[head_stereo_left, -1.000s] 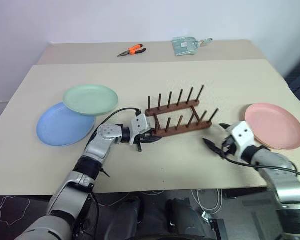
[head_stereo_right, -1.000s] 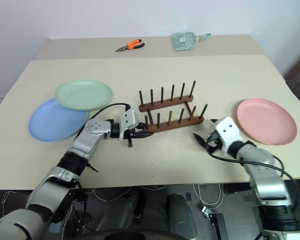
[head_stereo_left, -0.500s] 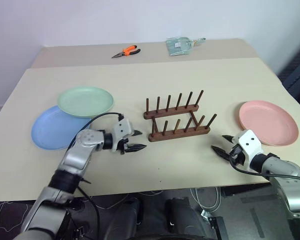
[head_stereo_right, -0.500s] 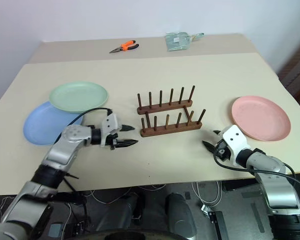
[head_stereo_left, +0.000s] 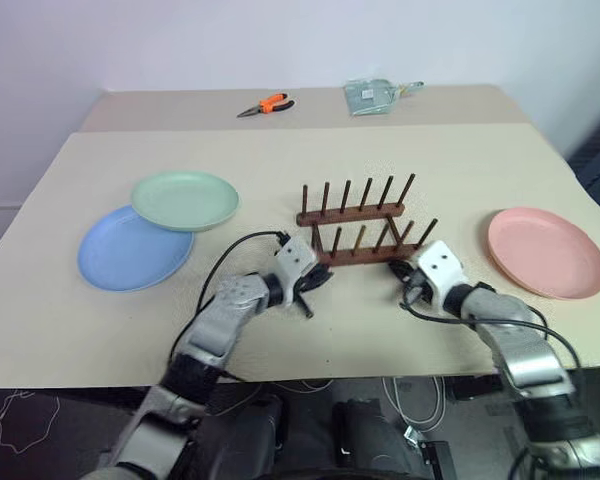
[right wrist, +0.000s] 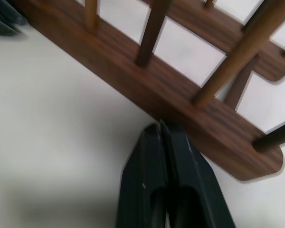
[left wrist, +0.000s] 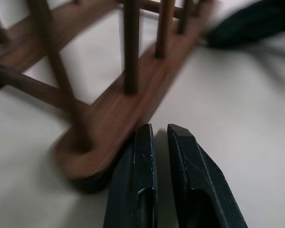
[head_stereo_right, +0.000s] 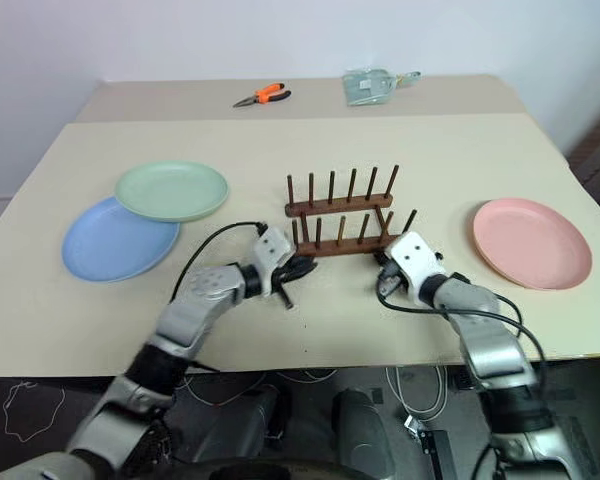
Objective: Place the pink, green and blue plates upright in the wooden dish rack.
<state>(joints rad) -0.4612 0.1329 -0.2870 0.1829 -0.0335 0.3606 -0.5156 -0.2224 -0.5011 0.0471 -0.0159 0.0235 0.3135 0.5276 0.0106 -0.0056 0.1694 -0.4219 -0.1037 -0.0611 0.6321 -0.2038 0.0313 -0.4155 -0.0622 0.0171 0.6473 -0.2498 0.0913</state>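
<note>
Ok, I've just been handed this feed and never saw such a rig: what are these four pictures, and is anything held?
The two wide pictures come from the humanoid's head, looking down over its arms at a beige table. The two close-ups come from wrist cameras. The left end effector and right end effector are both shut, holding nothing, their tips against the near rail of the wooden dish rack. The green plate overlaps the blue plate; the pink plate lies flat. Pliers lie at the far edge.
</note>
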